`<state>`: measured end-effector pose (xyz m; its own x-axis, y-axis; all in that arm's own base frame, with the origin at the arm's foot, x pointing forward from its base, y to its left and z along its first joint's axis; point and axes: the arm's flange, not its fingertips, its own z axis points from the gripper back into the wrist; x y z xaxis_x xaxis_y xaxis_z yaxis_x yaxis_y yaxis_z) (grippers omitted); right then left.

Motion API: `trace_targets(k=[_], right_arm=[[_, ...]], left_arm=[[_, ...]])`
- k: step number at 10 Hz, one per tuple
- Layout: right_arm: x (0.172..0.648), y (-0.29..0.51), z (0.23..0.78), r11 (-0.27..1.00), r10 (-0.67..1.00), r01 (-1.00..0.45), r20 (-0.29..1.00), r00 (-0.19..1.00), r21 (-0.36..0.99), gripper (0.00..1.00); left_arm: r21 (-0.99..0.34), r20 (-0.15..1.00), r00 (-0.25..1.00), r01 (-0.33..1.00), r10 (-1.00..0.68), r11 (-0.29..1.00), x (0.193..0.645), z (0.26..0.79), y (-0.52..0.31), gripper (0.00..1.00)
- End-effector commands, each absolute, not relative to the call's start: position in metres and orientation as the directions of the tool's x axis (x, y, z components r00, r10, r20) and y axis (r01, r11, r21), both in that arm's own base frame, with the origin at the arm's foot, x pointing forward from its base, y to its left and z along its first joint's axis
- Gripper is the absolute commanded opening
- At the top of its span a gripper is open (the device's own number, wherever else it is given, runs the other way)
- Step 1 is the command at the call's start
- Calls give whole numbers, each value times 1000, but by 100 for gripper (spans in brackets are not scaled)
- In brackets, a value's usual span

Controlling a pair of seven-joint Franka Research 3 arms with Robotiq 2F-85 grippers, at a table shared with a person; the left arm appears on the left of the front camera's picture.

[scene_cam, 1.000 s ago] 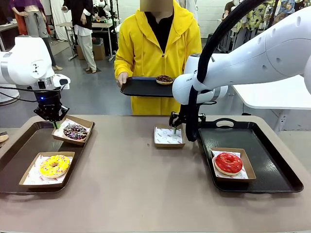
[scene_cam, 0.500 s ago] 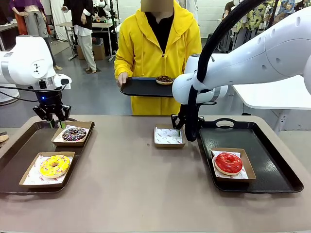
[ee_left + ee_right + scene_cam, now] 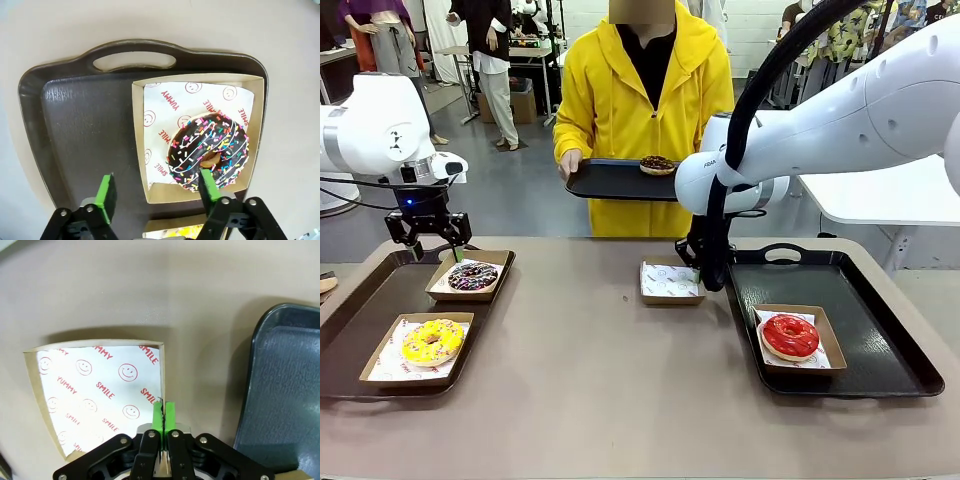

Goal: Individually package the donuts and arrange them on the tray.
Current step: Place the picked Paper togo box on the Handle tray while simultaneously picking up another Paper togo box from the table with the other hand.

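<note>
- The step in hand looked to be the right arm carrying the empty box [image 3: 671,281] by its wall. Done well, it would mean a level, slow drag toward the right tray [image 3: 880,375], at about three o'clock from the box, lifting clear of the tray's rim so the thin wall does not tear or fold.
- The right gripper [image 3: 164,410] had its fingers clenched on the right wall of the empty box, green pads pressed together with the cardboard edge between them — a narrow pinch, so I judged tilt to be the main risk.
- The left gripper [image 3: 157,191] hung above the left tray [image 3: 360,300] with its fingers spread wide, holding nothing. In the left wrist view one pad overlapped the chocolate donut [image 3: 473,276]; whether it touched, I could not tell.
- That chocolate donut sat in its own box at the left tray's far end, at twelve o'clock from the yellow donut [image 3: 432,341], boxed on the same tray.
- The red donut [image 3: 790,335] lay boxed on the right tray.
- A second chocolate donut [image 3: 657,163] rested unboxed on the small tray [image 3: 610,180] held by the person across the tabletop [image 3: 610,400] — presumably meant for the empty box.
</note>
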<state>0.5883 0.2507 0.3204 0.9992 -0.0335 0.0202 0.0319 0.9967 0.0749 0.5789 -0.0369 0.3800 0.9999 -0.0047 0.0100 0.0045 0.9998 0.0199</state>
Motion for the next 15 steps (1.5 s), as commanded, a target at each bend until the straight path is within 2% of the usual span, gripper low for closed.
trace_targets(k=[1, 5, 6, 8, 10, 12, 15], right_arm=[[588, 250, 317, 993, -66, 64, 15, 998, 94, 0], [588, 252, 318, 993, -72, 70, 16, 997, 90, 0], [587, 255, 328, 995, -64, 65, -13, 998, 80, 0], [592, 259, 363, 997, -13, 15, -19, 1000, 81, 0], [607, 258, 408, 995, -9, 12, -26, 1000, 96, 0], [624, 259, 458, 996, -40, 41, -4, 999, 85, 0], [655, 263, 499, 992, -67, 69, -17, 998, 103, 0]], left_arm=[[33, 2, 1000, 4, -4, 999, 573, 384, -38, 100], [-5, -11, 1000, 6, -6, 1000, 569, 388, -36, 100], [-114, -76, 997, 8, -17, 993, 561, 397, -29, 100], [-360, -104, 992, 25, -67, 933, 528, 421, 3, 100], [-579, -53, 992, 65, -117, 813, 490, 440, 41, 100], [-768, -10, 992, 71, -122, 637, 468, 443, 83, 100], [-908, 1, 998, 30, -70, 418, 446, 416, 112, 100]])
